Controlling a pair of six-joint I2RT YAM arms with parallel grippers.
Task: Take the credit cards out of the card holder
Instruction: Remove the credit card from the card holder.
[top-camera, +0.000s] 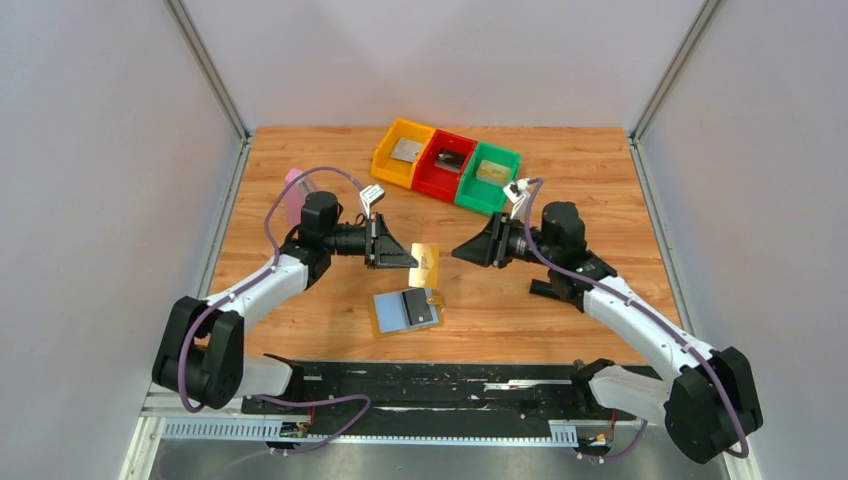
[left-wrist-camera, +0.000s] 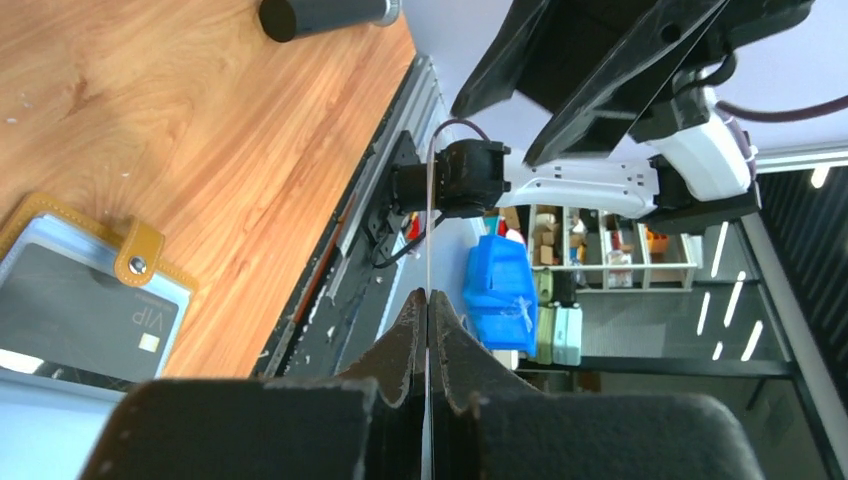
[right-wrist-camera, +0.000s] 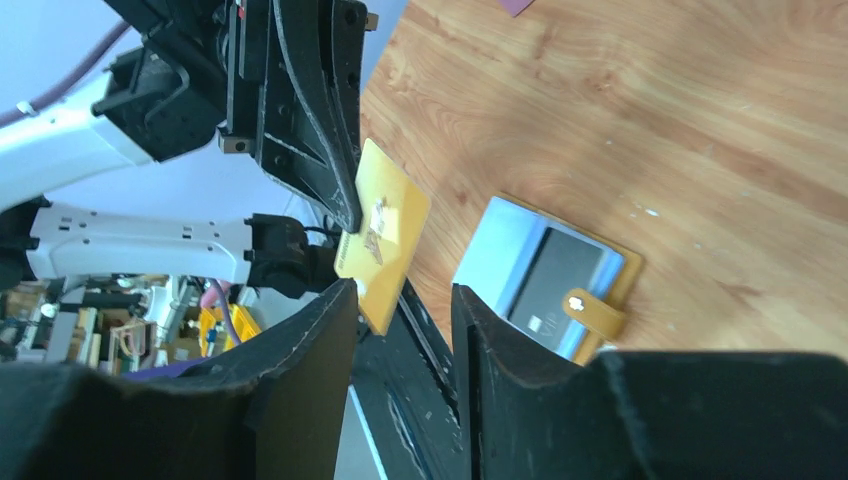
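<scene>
L claw (top-camera: 410, 260) clamped on golden card (top-camera: 427, 263), held above surface (top-camera: 560, 300). R claw (top-camera: 462, 252) jaws part-open, empty, near card. Card holder (top-camera: 388, 310) lies open below, dark grey card (top-camera: 420, 307) inside.

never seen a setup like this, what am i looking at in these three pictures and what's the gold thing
These are two robot arms bolted to a wooden table, each ending in a two-finger gripper. The wide picture looks down from above and behind them. The other two come from cameras on the wrists, so the dark shapes at the bottom are that arm's own fingers. The left gripper is shut on a golden card, holding it above the table. The right gripper faces it, jaws open, holding nothing. On the table lie an open card holder with a dark grey card in it, and three coloured bins.
</scene>
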